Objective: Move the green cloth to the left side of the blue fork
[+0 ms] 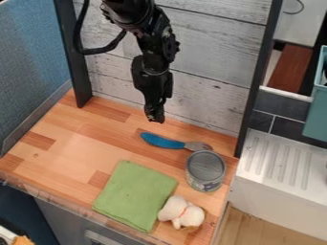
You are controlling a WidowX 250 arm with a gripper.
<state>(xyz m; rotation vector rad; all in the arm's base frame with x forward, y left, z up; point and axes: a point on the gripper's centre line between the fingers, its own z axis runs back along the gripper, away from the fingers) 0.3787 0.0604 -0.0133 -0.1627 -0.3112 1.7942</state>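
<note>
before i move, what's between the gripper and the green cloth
In the camera view, the blue fork lies between the gripper and the green cloth, with bare wooden counter between fork and cloth.

One fixed camera looks down at a slant, taking in the whole wooden counter (70, 148).

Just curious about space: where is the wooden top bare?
Mostly between the blue panel and the green cloth. A smaller patch separates cloth and blue fork. The top's right end is crowded: fork, can, plush toy and cloth sit close together.
</note>
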